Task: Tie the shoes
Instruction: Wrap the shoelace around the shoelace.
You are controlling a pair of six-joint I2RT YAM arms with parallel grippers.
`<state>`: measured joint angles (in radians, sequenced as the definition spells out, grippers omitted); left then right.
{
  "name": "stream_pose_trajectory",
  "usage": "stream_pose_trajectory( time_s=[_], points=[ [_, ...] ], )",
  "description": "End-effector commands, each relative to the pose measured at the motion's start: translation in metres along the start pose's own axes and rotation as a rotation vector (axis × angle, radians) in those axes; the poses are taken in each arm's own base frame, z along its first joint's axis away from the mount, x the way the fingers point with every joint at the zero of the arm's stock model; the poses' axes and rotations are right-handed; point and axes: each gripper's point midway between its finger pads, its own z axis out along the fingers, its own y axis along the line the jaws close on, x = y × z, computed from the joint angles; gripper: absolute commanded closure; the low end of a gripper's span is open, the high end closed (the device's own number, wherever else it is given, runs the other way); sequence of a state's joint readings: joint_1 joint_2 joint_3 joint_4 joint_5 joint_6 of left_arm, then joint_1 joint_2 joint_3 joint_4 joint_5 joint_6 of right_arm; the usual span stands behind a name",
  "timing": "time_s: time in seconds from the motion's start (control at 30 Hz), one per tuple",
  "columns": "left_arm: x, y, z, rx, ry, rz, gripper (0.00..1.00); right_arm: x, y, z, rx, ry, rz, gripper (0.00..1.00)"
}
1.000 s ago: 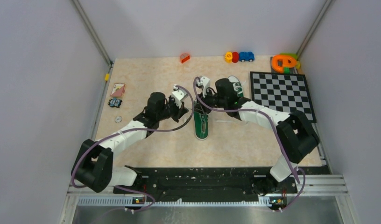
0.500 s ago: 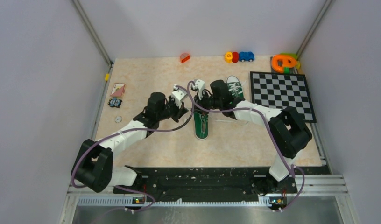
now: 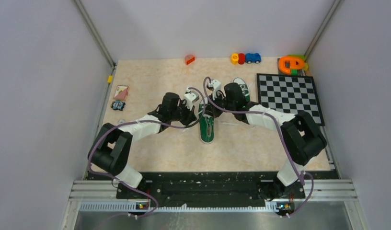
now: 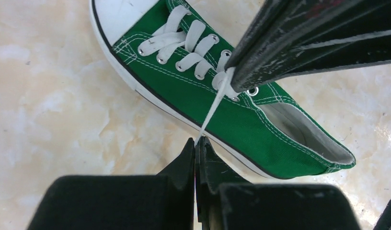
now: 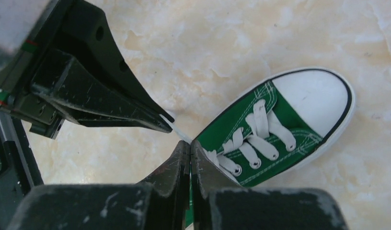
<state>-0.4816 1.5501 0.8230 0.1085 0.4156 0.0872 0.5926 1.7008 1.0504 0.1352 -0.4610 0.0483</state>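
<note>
My left gripper (image 4: 196, 143) has swung in beside the shoe (image 4: 222, 115), and it and my right gripper (image 5: 186, 146) both pinch one lace (image 4: 210, 112) at the shoe's top eyelets, ready for tensioning.

Green canvas sneaker (image 4: 222, 110), white laces (image 4: 184, 43), white toe cap (image 4: 121, 14); black-and-white chequered board (image 3: 289, 96) right of the black right gripper (image 5: 190, 143).

The right gripper (image 5: 190, 144) has its jaws pressed together at the green sneaker's (image 5: 275, 127) top eyelets. Just left of the sneaker, a white lace (image 5: 178, 131) runs taut from the left gripper's (image 5: 166, 120) closed tip.
</note>
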Motion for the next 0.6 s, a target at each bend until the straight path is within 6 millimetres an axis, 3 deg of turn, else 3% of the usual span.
stream_pose_trajectory(
  time_s=[0.0,0.1,0.3,0.4,0.57],
  points=[
    [-0.019,-0.005,0.009,0.049,-0.050,-0.016,0.99,-0.028,-0.007,-0.020,0.058,-0.120,0.049,1.00],
    [-0.020,-0.005,0.007,0.036,-0.072,-0.019,0.84,-0.028,-0.010,-0.025,0.055,-0.144,0.088,1.00],
    [-0.033,-0.002,-0.018,-0.043,-0.202,0.038,0.53,-0.033,-0.004,-0.028,0.025,-0.148,0.109,1.00],
    [-0.043,0.000,-0.029,-0.077,-0.252,0.069,0.49,-0.037,0.000,-0.029,0.012,-0.144,0.129,1.00],
    [-0.063,-0.015,-0.037,-0.012,-0.337,0.142,0.46,-0.041,0.004,-0.034,0.009,-0.131,0.147,1.00]
  ],
)
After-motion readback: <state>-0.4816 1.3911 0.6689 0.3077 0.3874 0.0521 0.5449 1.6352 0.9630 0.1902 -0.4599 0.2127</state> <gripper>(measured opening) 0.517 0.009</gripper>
